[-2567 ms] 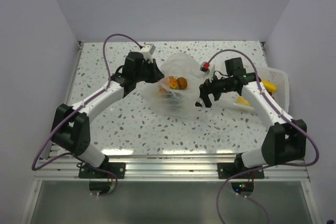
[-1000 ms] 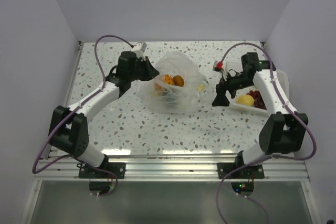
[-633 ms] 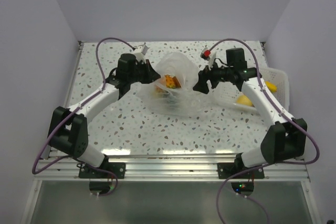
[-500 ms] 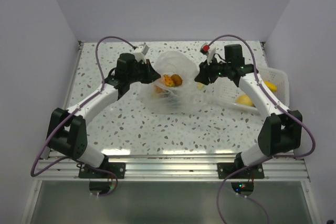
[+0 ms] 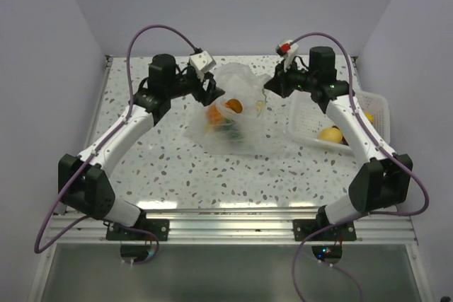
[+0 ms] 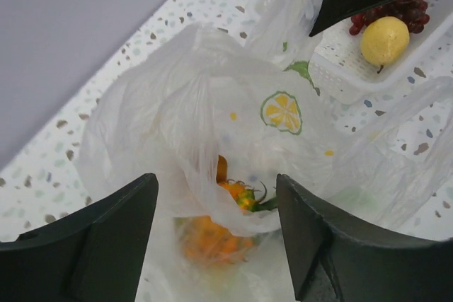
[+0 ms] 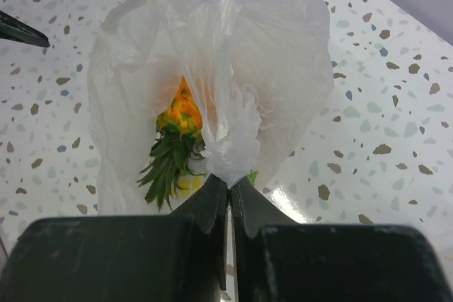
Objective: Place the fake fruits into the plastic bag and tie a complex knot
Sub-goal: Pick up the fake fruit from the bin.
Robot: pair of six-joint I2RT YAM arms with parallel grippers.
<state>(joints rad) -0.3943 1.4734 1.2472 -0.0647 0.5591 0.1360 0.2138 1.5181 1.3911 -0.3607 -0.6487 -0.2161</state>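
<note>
From above, the plastic bag [image 5: 231, 129] sat on the speckled bench [image 5: 177, 167] between my two arms, toward the far side. Open bench lay in front of it and to its left. The fake fruits [image 5: 225, 112] showed orange through the film. My left jaws [image 5: 212, 90] were at the bag's upper left edge and my right jaws [image 5: 269, 84] at its upper right. A white slotted tray [image 5: 379, 102] stood just right of the bag at the bench's right edge, with a yellow pear in it.

From my left wrist, my left jaws [image 6: 216, 235] stood spread apart, with loose bag film [image 6: 205, 125] bulging between the fingers [image 6: 106, 242] and nothing clamped. The bag carried a printed lemon slice [image 6: 283, 112]. An orange fruit [image 6: 211, 237] lay low inside. Beyond it the tray [image 6: 340, 79] held the yellow pear and dark red grapes [image 6: 412, 6].

From my right wrist, my right jaws [image 7: 230, 190] were pinched closed on a gathered pleat [image 7: 228, 148] of the bag [image 7: 276, 54]. The pleat ran straight away from me, and the film fanned out beyond it. A small pineapple [image 7: 177, 122] lay inside, its green leaves pointing toward me.
</note>
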